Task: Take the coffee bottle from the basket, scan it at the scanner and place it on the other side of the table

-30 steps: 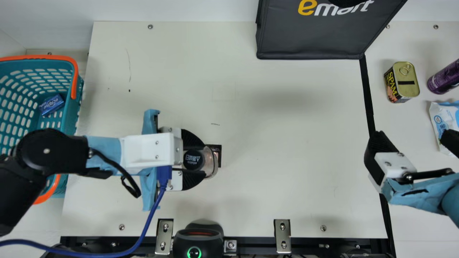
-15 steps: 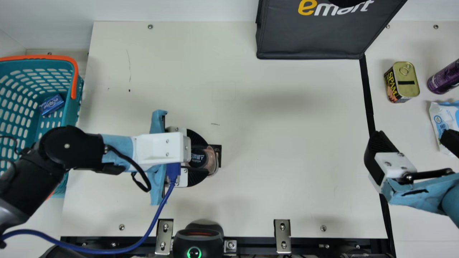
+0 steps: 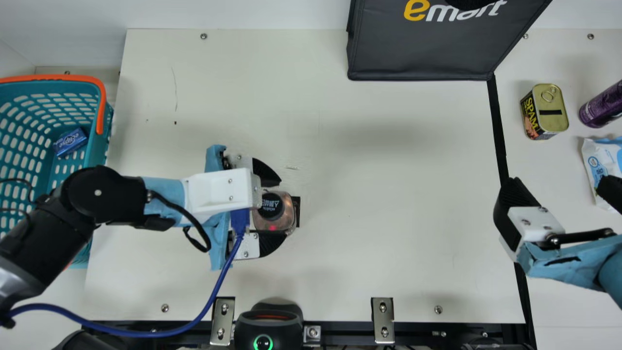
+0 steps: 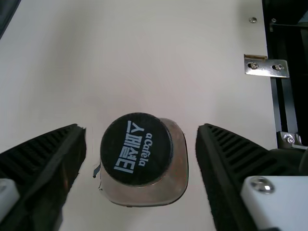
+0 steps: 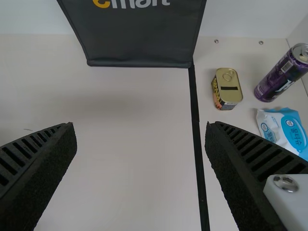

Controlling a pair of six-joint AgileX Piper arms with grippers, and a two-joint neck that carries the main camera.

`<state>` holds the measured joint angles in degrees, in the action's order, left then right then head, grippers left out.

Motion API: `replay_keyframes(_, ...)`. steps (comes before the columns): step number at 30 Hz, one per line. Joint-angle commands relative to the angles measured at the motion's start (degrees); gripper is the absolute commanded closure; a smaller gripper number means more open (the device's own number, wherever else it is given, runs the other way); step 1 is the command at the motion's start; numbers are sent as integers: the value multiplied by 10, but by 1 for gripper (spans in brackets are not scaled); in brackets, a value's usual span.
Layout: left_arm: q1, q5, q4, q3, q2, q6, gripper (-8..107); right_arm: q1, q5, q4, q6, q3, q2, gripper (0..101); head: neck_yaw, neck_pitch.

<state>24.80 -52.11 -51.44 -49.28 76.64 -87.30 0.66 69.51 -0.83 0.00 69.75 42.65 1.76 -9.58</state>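
Cream table [image 3: 388, 170] took up most of the main view. Left arm [image 3: 99, 194] reached in across the basket side; right arm [image 3: 573, 267] sat at the right edge. Black bag [image 3: 423, 56] stood at the far side, right of centre. Teal basket [image 3: 98, 158] with orange handle was at the left end, partly under the left arm.

Left gripper [image 3: 283, 209]: released, fingers apart, one on each side of the bottle; left wrist view had a gap on both sides. Right gripper [image 3: 559, 187]: released too, fingers wide apart, nothing between them, near the black strip [image 3: 498, 126].

Scanner [image 3: 268, 318] was at the near edge, green ring lit. Wipes pack [image 3: 600, 165] and purple can [image 3: 601, 104] were beyond the strip, at the right edge.

Coffee bottle [image 3: 274, 211]: upright on the table, left of centre, between the basket and the strip, out from the scanner. Dark cap up, red light spot on it below the cap. Gold-topped tin [image 3: 544, 112] stood just beside the strip. Small blue packet [image 3: 70, 142] lay inside the basket.
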Motion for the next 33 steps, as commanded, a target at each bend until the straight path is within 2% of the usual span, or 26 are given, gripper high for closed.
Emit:
replay_keyframes(1,-1,5,2,-1,-3,17,18,0,0,0,0,0,0,6,-2,17)
replay_keyframes(4,-6,7,10,-3,-16,58,9,0,0,0,0,0,0,6,-2,17)
replay_keyframes(12,-33,-5,62,-8,-82,222,9,0,0,0,0,0,0,6,-2,17)
replay_keyframes(23,-69,-63,154,-41,-150,488,9,0,0,0,0,0,0,6,-2,17)
replay_keyframes(33,-13,-68,286,-74,-176,771,9,0,0,0,0,0,0,6,-2,17)
